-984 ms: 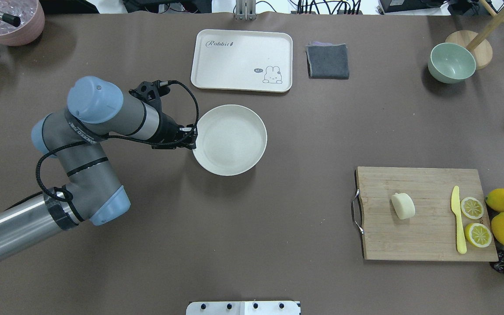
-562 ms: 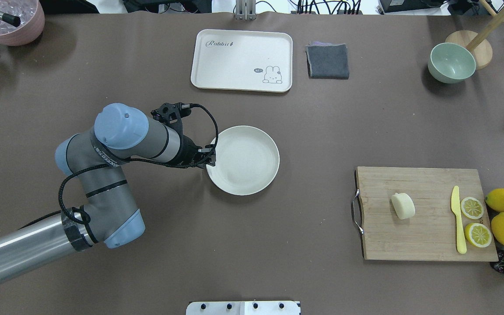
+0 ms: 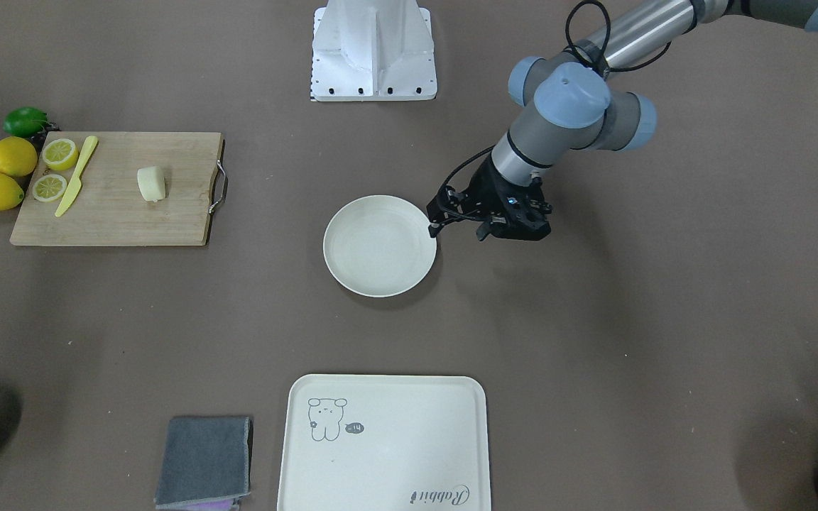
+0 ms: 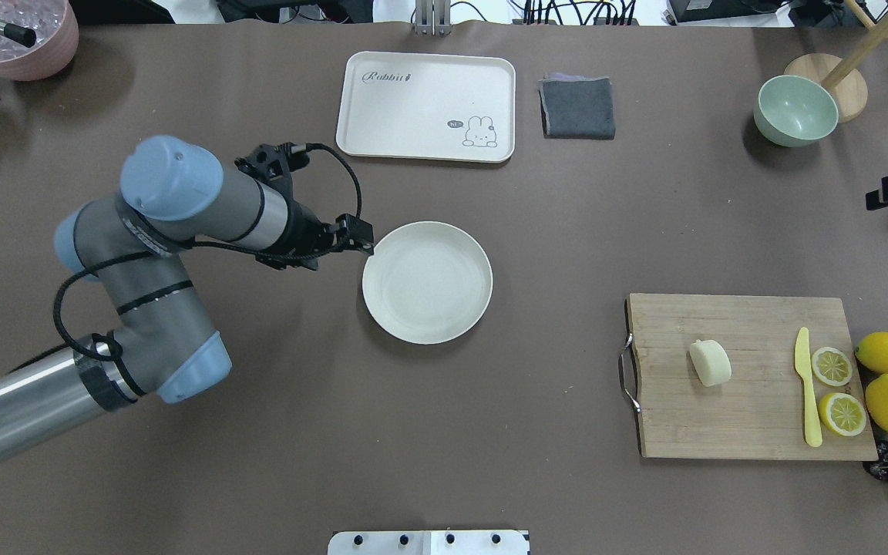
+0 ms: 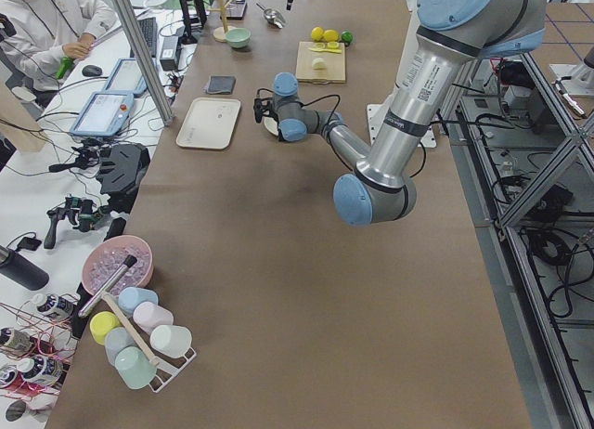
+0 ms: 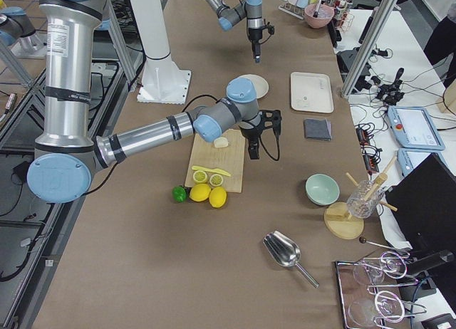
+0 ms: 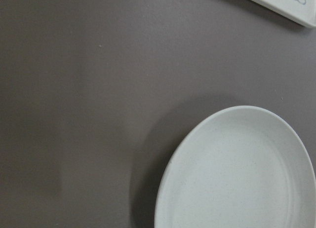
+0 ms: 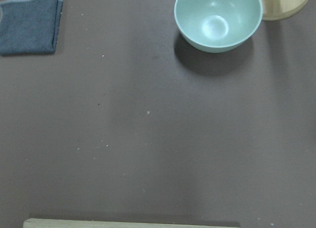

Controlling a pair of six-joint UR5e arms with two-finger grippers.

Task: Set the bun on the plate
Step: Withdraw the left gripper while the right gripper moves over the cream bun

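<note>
Bun (image 4: 710,362) lies on a wooden cutting board (image 4: 752,420), well apart from the plate (image 4: 427,282) and off to the plate's right as the overhead camera sees it. It rests with a flat cut side turned toward the plate, and nothing touches it. A yellow knife (image 4: 806,385) and two lemon slices (image 4: 832,366) share the board, farther from the plate than the bun.

The plate sits bare on the brown table. The left gripper (image 4: 365,243) hangs just beside the plate's rim, on the side away from the bun, apparently clear of it. The left wrist view shows the rim free and no fingers, but its jaws stand open.

The right gripper (image 6: 252,152) shows clearly only in the side view, pointing down near the board and well apart from the plate; it is open and empty. A cream tray (image 4: 426,106) lies beyond the plate.
</note>
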